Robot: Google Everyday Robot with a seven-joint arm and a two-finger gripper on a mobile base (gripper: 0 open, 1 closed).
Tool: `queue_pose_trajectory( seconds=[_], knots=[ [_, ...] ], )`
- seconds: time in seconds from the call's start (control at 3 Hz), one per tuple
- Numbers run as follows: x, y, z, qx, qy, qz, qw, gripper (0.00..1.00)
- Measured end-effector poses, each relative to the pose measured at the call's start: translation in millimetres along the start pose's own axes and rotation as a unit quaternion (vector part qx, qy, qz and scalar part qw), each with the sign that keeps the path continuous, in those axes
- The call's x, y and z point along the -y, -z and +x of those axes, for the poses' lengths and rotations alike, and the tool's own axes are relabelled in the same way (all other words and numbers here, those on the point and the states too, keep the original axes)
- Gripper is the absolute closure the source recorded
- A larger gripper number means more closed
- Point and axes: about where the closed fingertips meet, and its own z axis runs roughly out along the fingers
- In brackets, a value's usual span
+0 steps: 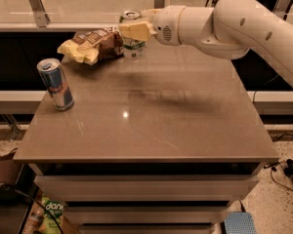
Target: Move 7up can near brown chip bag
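Observation:
The 7up can, white and green with a silver top, is held upright in the air above the back of the table, just right of the brown chip bag and almost touching it. My gripper reaches in from the right with its pale fingers closed around the can's upper half. The can's base is still above the tabletop. The chip bag lies flat at the back left, brown in the middle with pale yellow ends.
A tall blue and silver can stands near the left edge of the brown table. A glass railing runs behind the table. Drawers sit below the tabletop, and a green bag lies on the floor at lower left.

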Motion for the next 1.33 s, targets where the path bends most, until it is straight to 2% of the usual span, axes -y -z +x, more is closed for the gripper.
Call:
queue_pose_trajectory(
  seconds=[0.33,1.33],
  knots=[
    [-1.9,-1.9,-0.6,0.000,0.000,-0.002,1.0000,0.82],
    [-8.0,-8.0,-3.3,0.001,0.002,-0.009,1.0000,0.13]
  ],
)
